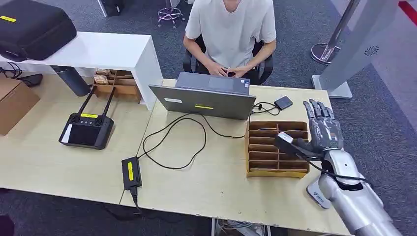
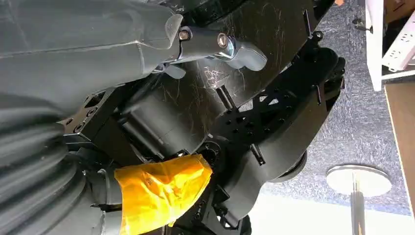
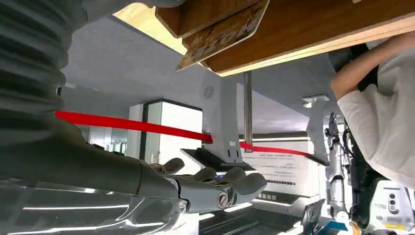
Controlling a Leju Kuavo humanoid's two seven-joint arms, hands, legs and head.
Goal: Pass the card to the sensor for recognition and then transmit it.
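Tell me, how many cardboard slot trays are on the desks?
2: one cardboard tray on the near desk beside the right hand, another tray tucked under the white shelf. More may be hidden.

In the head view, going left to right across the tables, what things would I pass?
Cardboard box → black remote controller → power adapter → laptop → wooden divided tray → right hand, raised open at the tray's right end.

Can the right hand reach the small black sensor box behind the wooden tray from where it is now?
Probably yes. The right hand is open above the right end of the wooden tray, and the black sensor box lies just beyond the tray's far edge, with bare table between them.
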